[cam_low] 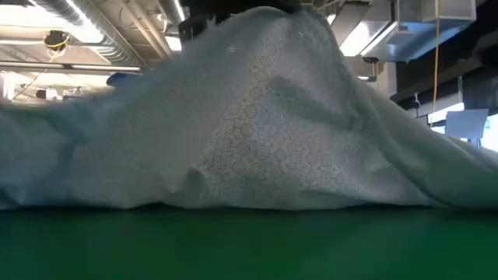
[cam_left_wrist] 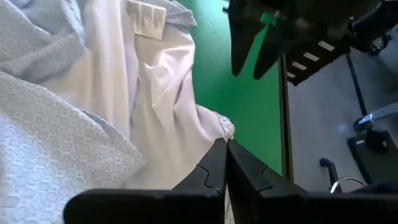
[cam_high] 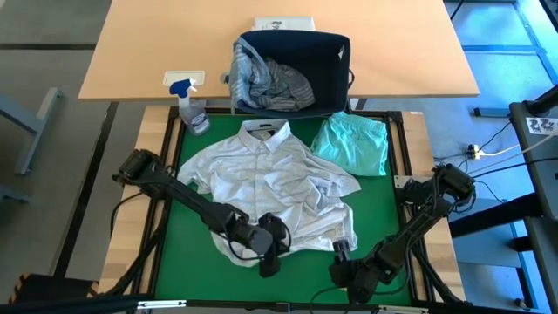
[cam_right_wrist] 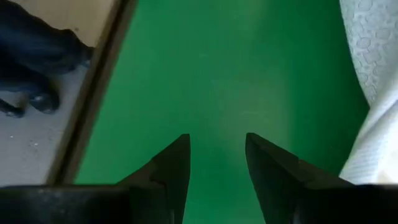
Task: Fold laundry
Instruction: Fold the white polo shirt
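High view, shirt: a pale patterned button-up shirt [cam_high: 275,192] lies spread on the green mat [cam_high: 170,235] of the desk, collar toward the basket, its lower hem bunched at the near edge.
High view, left tool: the left tool [cam_high: 268,255] sits at the shirt's lower hem, near the mat's front edge, its fingers pressed together on the cloth.
High view, right tool: the right tool [cam_high: 342,253] rests just beside the hem's right corner, fingers partly apart and holding nothing.
High view, other laundry: a folded mint-teal garment [cam_high: 353,144] lies on the mat to the right of the shirt's collar; a grey-blue striped shirt [cam_high: 270,80] is heaped in the dark basket [cam_high: 336,61] behind the mat.
High view, extras: a spray bottle [cam_high: 190,105] stands at the mat's far left corner.
Low view, shirt: the fabric [cam_low: 264,117] rises in a peak above the mat [cam_low: 249,245], filling most of the picture; the tool at its top is hidden.
Left wrist view, grip: the two dark fingers [cam_left_wrist: 214,165] meet tip to tip on the shirt's white hem edge [cam_left_wrist: 208,124]; a label [cam_left_wrist: 146,15] shows farther along the cloth.
Right wrist view, gap: the fingers [cam_right_wrist: 174,158] stand apart over bare mat [cam_right_wrist: 230,68], with the shirt's edge [cam_right_wrist: 373,56] off to one side.
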